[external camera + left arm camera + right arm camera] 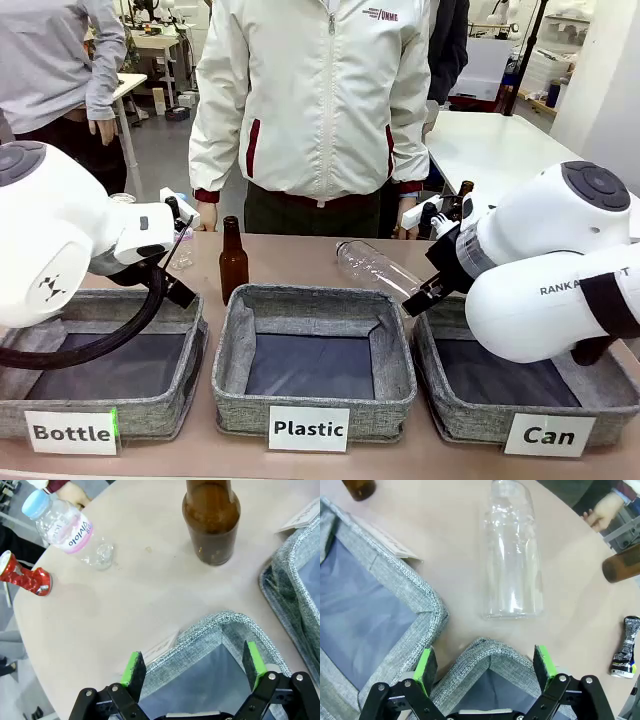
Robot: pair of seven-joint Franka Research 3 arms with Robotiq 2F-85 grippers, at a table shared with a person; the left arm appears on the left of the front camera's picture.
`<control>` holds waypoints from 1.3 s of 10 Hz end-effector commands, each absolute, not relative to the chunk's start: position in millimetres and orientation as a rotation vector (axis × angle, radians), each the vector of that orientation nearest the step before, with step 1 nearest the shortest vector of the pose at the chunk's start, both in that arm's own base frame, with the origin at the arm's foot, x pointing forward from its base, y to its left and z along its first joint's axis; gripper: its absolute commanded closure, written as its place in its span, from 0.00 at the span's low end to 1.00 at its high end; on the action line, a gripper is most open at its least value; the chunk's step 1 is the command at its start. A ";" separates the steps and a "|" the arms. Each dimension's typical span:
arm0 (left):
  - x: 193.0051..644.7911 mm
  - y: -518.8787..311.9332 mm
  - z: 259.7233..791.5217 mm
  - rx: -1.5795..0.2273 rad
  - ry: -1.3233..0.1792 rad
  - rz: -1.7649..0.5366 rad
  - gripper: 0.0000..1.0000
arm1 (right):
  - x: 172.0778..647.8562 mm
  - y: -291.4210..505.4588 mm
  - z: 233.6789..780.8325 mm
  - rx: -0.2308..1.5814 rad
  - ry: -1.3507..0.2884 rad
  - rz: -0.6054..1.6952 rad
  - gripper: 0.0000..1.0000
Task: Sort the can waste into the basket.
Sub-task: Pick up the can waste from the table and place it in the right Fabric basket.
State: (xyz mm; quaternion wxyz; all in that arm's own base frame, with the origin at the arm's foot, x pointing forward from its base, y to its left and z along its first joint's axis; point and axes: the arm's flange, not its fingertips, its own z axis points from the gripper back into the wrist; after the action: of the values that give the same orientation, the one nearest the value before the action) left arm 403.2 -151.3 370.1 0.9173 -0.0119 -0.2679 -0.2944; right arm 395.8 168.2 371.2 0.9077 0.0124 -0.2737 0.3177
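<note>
Hovering left hand (pixel 193 660) released, right hand (pixel 485 659) released, crumpled red can (pixel 25 576), woven grey basket (pixel 468 420)

1 camera looks across the table (pixel 290 258) at a person (pixel 320 100); 2 wrist cameras look down close onto it.

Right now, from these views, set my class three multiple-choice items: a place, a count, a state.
1. Where is the red can? A inside a basket; B on the table beside the blue-capped bottle; C in the left gripper.
2. How many grey baskets? A two; B four; C three.
3. The right gripper is: A open, empty; B shut on a can; C shut on a bottle.
Key: B, it rests on bare tabletop; C, the Bottle basket, Plastic basket, Can basket; A, pads apart, nothing between.
</note>
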 end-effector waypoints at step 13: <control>403.2 -151.3 370.2 -0.025 -0.551 -0.606 0.00 | 395.8 168.2 371.2 0.026 -0.565 0.656 0.00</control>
State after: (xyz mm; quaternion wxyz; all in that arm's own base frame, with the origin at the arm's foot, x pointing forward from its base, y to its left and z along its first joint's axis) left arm 403.2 -151.3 370.1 0.9173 -0.0120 -0.2679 -0.2942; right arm 395.8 168.2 371.2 0.9076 0.0121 -0.2737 0.3181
